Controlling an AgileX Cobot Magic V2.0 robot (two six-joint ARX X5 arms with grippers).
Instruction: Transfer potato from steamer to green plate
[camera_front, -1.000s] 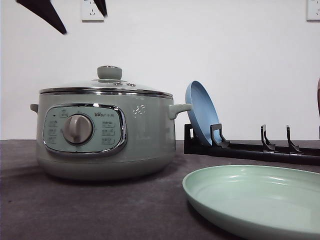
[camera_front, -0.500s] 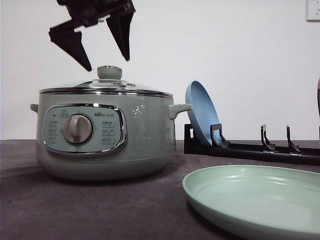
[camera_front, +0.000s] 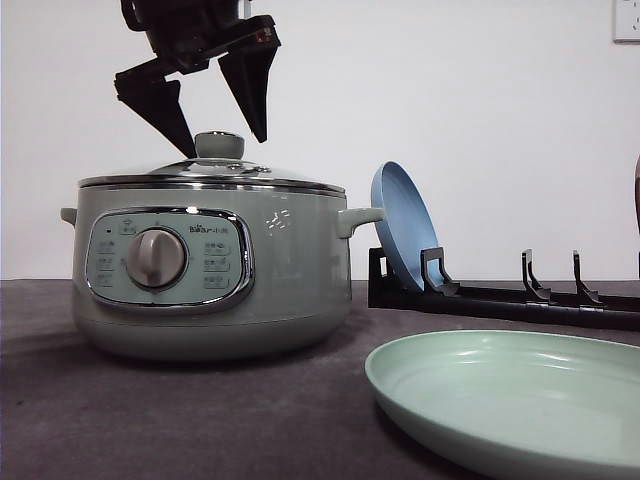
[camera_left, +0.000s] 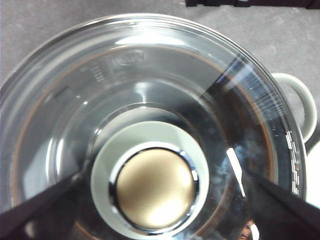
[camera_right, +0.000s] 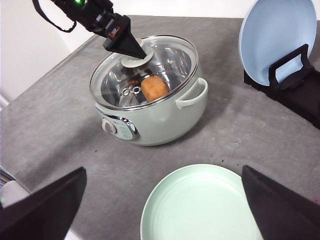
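The sage-green steamer (camera_front: 210, 270) stands on the left of the table with its glass lid (camera_left: 150, 90) on. Through the glass in the right wrist view I see the orange-brown potato (camera_right: 154, 87) inside the steamer (camera_right: 165, 112). My left gripper (camera_front: 224, 143) is open, its black fingers (camera_front: 160, 100) straddling the lid's green knob (camera_front: 219, 146) without touching it. From the left wrist, the knob (camera_left: 152, 182) sits centred between the fingers (camera_left: 35, 207). The green plate (camera_front: 510, 400) lies empty at the front right. My right gripper (camera_right: 163, 170) hangs open high above the plate (camera_right: 200, 205).
A blue plate (camera_front: 403, 225) leans upright in a black dish rack (camera_front: 500, 295) behind the green plate, right of the steamer's side handle (camera_front: 358, 217). Dark grey table surface (camera_front: 200, 420) lies in front of the steamer. A white wall stands behind.
My left gripper has come down from the top of the front view to the lid knob, staying open. Steamer, lid and plates have not moved.
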